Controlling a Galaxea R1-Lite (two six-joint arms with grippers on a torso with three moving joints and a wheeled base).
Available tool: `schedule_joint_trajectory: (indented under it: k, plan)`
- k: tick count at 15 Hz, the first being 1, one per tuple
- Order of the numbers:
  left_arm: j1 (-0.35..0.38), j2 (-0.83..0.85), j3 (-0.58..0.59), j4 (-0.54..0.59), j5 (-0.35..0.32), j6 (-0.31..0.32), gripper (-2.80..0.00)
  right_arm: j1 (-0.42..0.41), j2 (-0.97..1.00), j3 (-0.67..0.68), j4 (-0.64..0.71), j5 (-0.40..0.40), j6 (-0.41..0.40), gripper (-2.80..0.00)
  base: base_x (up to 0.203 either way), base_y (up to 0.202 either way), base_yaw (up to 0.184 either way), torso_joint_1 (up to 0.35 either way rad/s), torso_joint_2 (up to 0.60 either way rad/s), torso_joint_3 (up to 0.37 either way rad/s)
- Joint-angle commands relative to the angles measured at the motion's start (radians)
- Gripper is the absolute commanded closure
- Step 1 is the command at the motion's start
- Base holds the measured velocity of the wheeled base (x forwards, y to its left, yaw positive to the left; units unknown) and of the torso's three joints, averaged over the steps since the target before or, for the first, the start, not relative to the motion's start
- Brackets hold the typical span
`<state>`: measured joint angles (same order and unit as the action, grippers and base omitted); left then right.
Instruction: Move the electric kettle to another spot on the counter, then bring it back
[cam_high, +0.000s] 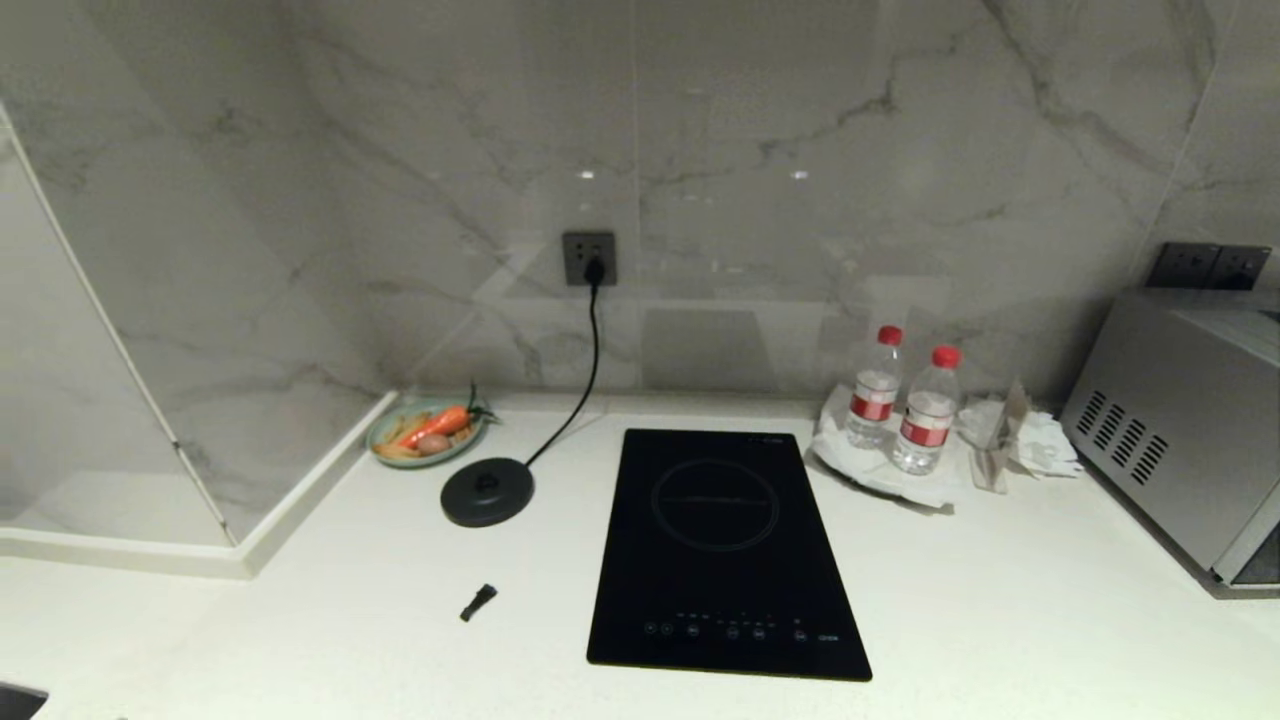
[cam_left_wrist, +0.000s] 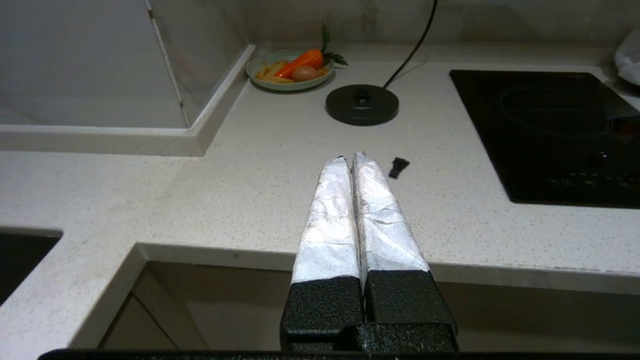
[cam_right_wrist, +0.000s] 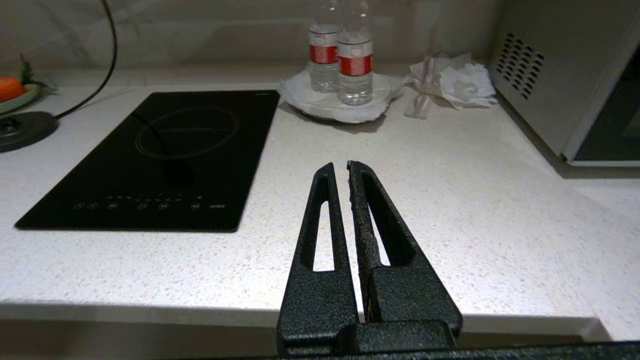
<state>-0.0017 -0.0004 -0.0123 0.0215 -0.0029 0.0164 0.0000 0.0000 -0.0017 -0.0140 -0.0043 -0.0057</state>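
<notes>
My left gripper (cam_left_wrist: 350, 159) and right gripper (cam_right_wrist: 341, 167), fingers pressed together and empty, hang at the counter's (cam_high: 1000, 620) near edge; the kettle's place I cannot tell.

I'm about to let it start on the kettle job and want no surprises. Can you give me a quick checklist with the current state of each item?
1. Electric kettle in view: not ok; none of the three views shows it.
2. Kettle base free on the counter: ok, nothing on it, cord plugged into the wall socket.
3. Left gripper empty: ok, shut on nothing, at the counter's front edge.
4. Right gripper empty: ok, shut, holding nothing.
5. Induction hob free: ok.
6. Small black piece on the counter: cannot tell what it is.
</notes>
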Motion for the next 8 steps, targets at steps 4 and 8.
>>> schedule_joint_trajectory:
  k: [4, 8]
  plan:
    - [0.000, 0.002, 0.000, 0.002, 0.000, -0.001, 0.00, 0.000, 0.000, 0.000, -0.001, 0.000, 0.000, 0.00, 0.000, 0.000, 0.000, 0.000, 0.00, 0.000]
    - [0.000, 0.002, 0.000, 0.002, 0.000, -0.001, 0.00, 0.000, 0.000, 0.000, -0.001, 0.000, 0.000, 0.00, 0.000, 0.000, 0.000, 0.000, 0.00, 0.000]
